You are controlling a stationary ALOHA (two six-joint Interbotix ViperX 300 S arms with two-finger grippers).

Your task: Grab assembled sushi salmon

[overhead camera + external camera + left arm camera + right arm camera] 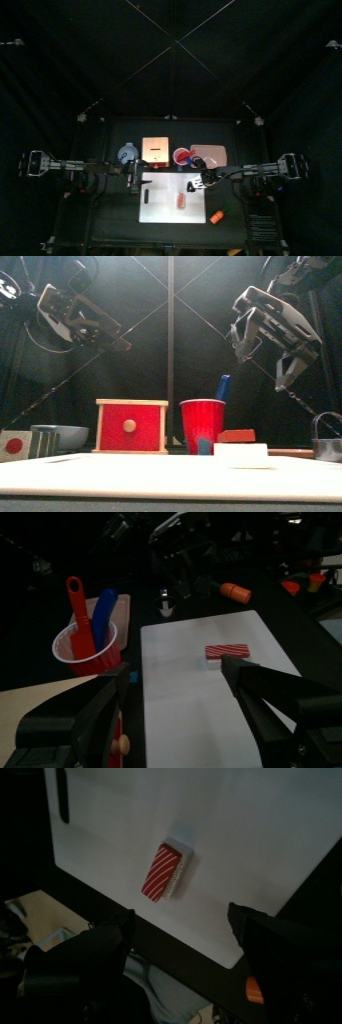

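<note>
White board (160, 471) up front, salmon sushi (178, 199) flat, long axis front-to-back, both grippers wide, empty

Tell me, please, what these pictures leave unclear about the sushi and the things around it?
- Assembled sushi salmon: its red top shows in the front view, but only side-on and blurred.
- Red cup: its contents are hidden by its wall; only the tool handles show.
- Small orange piece: cut off by a jaw in the right wrist view, too small from the top.
</note>
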